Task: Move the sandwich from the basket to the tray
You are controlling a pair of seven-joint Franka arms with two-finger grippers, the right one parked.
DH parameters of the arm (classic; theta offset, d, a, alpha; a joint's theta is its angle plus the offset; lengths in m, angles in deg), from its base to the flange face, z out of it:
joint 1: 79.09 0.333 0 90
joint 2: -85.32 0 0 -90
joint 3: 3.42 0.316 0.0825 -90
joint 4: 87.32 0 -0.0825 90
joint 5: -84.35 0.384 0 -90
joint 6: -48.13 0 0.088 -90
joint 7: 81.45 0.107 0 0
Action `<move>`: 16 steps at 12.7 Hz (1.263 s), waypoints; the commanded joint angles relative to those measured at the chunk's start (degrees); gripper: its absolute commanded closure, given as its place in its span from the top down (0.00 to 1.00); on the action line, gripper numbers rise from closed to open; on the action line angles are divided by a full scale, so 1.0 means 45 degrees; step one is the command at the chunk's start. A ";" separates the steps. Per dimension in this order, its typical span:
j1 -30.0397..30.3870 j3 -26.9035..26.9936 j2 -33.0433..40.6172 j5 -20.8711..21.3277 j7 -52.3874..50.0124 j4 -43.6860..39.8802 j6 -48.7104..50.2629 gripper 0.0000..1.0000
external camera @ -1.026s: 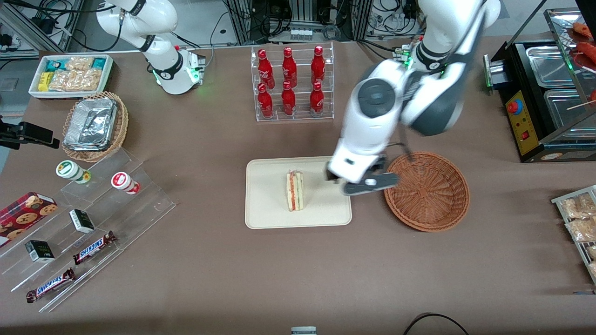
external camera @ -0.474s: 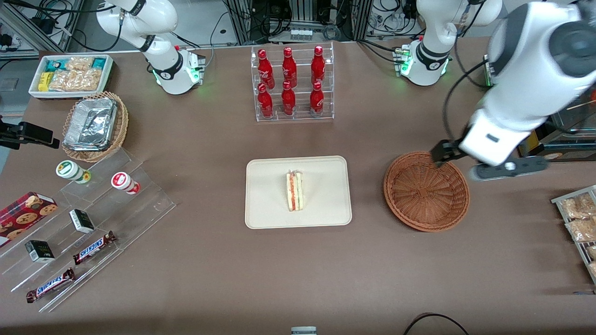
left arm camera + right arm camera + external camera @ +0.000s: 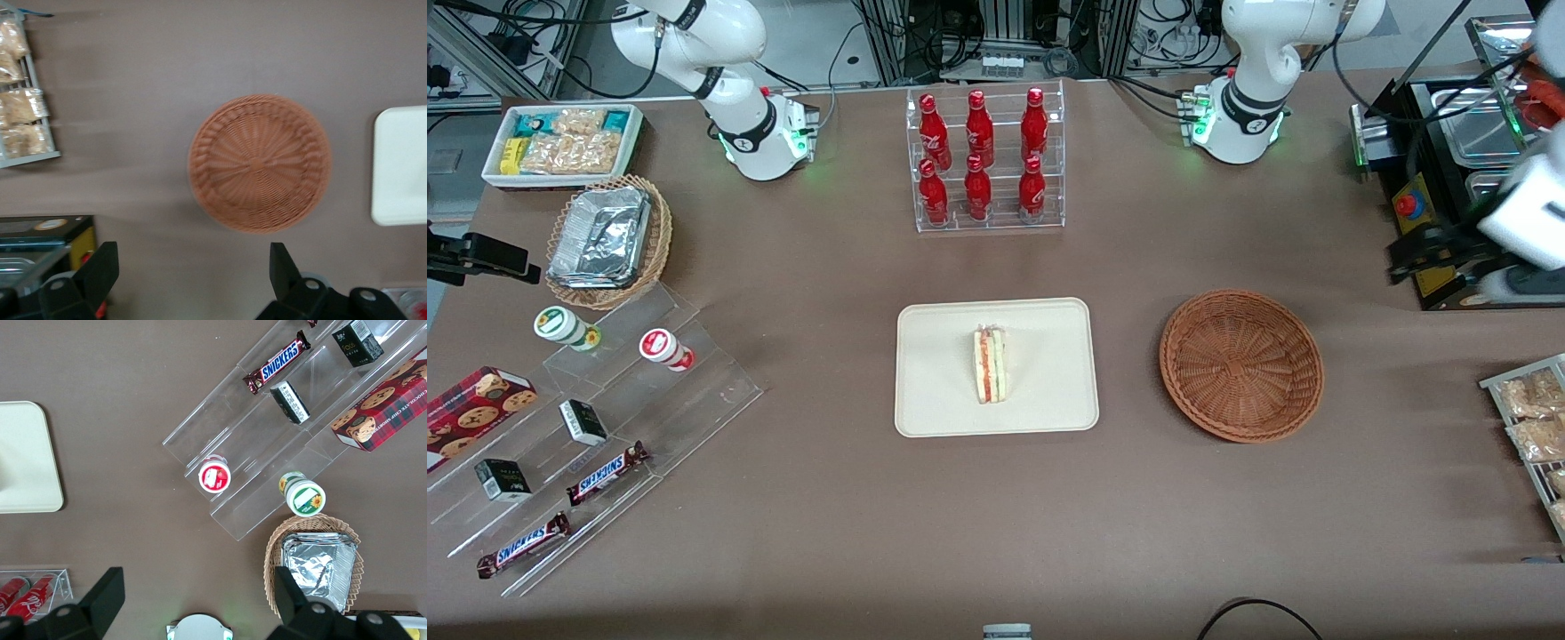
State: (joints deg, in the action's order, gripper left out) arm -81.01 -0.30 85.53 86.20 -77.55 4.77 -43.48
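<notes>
Half-cropped blurred gripper (image 3: 1449,267), sandwich (image 3: 990,364) on tray (image 3: 943,391).

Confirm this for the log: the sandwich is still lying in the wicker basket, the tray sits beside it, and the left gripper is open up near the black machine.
Not quite. The front view shows the sandwich standing on the tray; the basket beside it holds nothing. The rest is right: the left gripper is open, up near the black machine.
</notes>
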 commanded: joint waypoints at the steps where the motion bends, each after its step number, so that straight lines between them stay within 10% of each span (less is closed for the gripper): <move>1: 0.0484 -0.0205 0.0288 -0.0079 0.0677 0.0297 0.0105 1.00; 16: 0.0426 -0.1006 0.0580 -0.0138 -0.0240 0.0784 -0.0188 1.00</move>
State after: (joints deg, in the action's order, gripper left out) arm -79.40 -4.73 86.25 86.00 -77.44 6.85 -43.69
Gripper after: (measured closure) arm 0.000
